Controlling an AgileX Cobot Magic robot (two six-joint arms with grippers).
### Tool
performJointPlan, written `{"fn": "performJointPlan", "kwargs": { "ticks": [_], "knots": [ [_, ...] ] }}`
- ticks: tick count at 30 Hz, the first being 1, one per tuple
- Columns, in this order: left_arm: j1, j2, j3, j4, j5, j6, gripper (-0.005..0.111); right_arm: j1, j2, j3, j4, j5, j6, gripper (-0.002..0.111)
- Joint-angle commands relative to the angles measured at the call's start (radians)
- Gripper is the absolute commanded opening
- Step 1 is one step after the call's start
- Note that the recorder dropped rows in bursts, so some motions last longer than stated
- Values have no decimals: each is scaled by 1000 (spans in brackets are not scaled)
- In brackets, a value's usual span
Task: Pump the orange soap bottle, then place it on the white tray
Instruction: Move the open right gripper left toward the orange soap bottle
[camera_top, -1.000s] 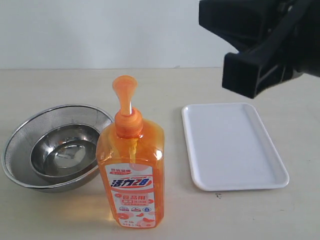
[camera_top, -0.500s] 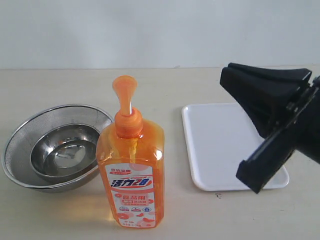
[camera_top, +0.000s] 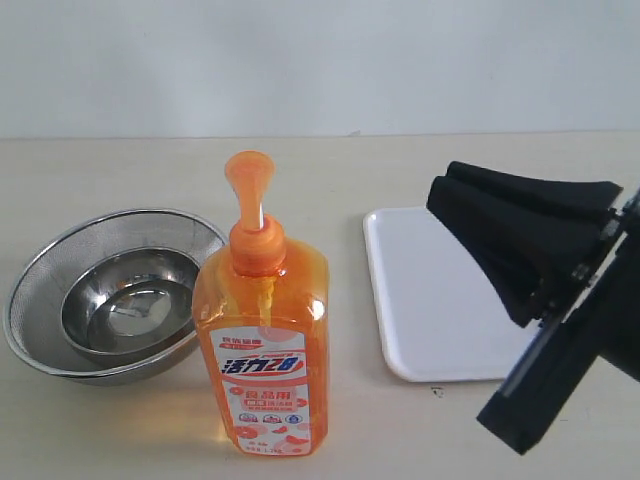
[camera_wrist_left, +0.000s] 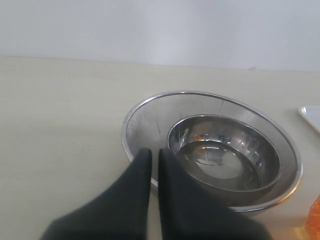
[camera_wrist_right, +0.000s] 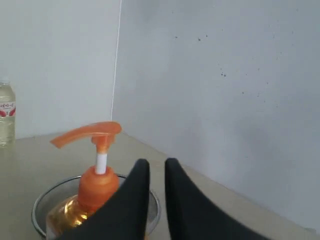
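The orange soap bottle (camera_top: 262, 345) stands upright at the front middle of the table, its pump head (camera_top: 249, 176) raised on the white stem. To its right lies the white tray (camera_top: 420, 290), flat and partly covered by my right gripper (camera_top: 440, 190). That gripper hovers over the tray, shut and holding nothing, with its tips pointing toward the bottle and apart from it. In the right wrist view the gripper (camera_wrist_right: 156, 165) sits beside the pump head (camera_wrist_right: 87, 133). My left gripper (camera_wrist_left: 154, 152) is shut and empty by the strainer's rim; it is out of the exterior view.
A steel mesh strainer (camera_top: 45, 270) with a smaller steel bowl (camera_top: 128, 310) inside sits left of the bottle. The left wrist view shows the strainer (camera_wrist_left: 150, 107) and the bowl (camera_wrist_left: 225, 150). A clear water bottle (camera_wrist_right: 6, 114) stands far off by the wall.
My right gripper came down from the upper right and now hangs well above the tray. The bottle, tray and bowls have not moved.
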Motion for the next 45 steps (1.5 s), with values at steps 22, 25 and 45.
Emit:
{"fn": "performJointPlan", "kwargs": {
  "ticks": [22, 25, 45],
  "knots": [
    [0, -2, 3, 0, -6, -10, 5, -1, 516, -130, -192, -372, 169, 67],
    [0, -2, 3, 0, -6, -10, 5, -1, 516, -148, -233, -364, 172, 67],
    [0, -2, 3, 0, -6, -10, 5, 0, 560, -214, -257, -247, 193, 67]
  ]
}}
